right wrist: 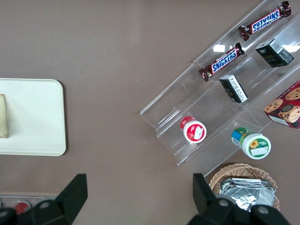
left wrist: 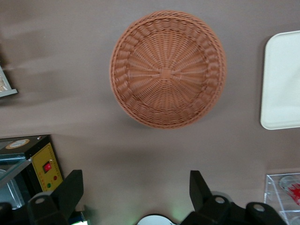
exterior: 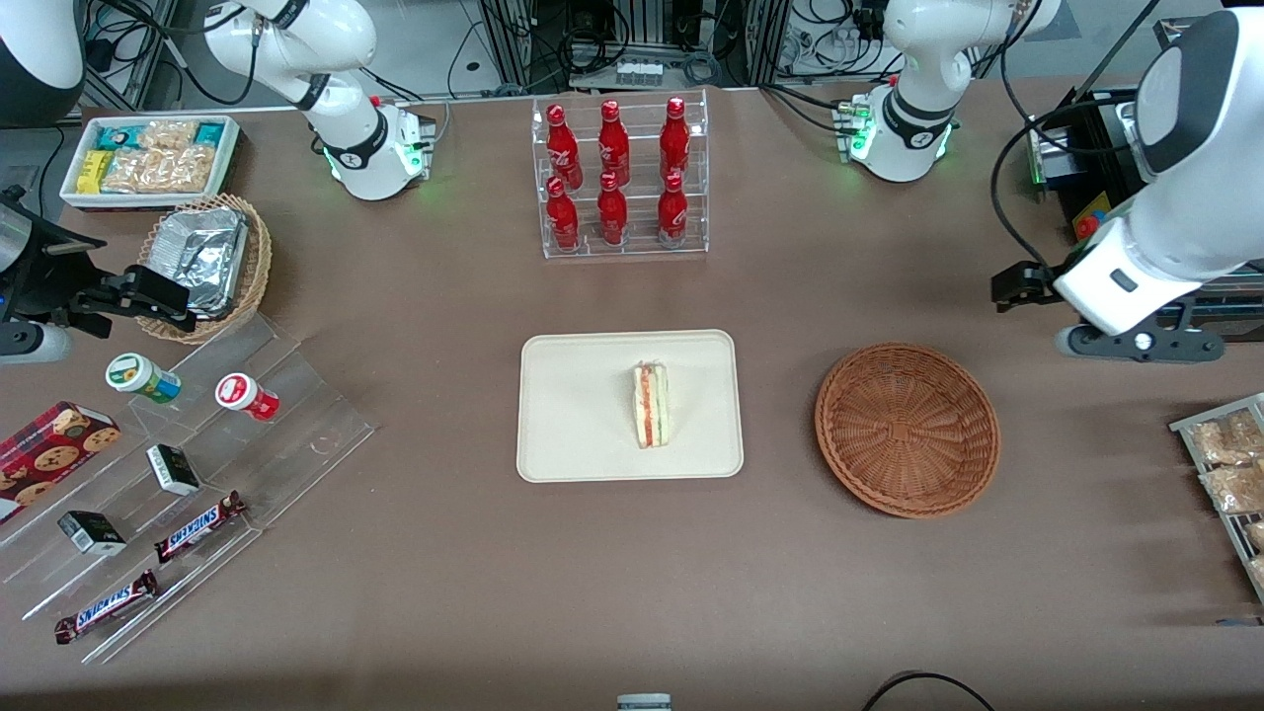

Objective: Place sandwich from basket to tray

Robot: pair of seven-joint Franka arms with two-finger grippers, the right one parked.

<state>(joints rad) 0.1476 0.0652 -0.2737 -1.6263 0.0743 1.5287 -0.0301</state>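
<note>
Sandwich (exterior: 651,404) was lying on the tray (exterior: 573,415), toward the basket-side half, long edge running nearer-to-farther from the front camera, filling stripe facing up. It sat fully inside the rim, touching nothing else. Basket (exterior: 907,429) was empty, beside the tray toward the working arm's end of the counter (exterior: 632,573), a clear gap between the two.

The tool (left wrist: 136,194) hung high above the counter, farther from the front camera than the basket. Its fingers (left wrist: 71,190) were spread wide with nothing between them.

By my read, the placement was done and only parking the arm remained.

Risks from here looked small:
- A low sweep by the arm over the basket could clip the wicker rim and shove it into the tray. The basket looked light and would slide easily.
- The wedge rested on a narrow side, so a bump to the tray could tip it flat.
- The bottle rack (exterior: 620,178) stood farther from the front camera than the tray, well apart. Only a wide swing that way would trouble it.
</note>
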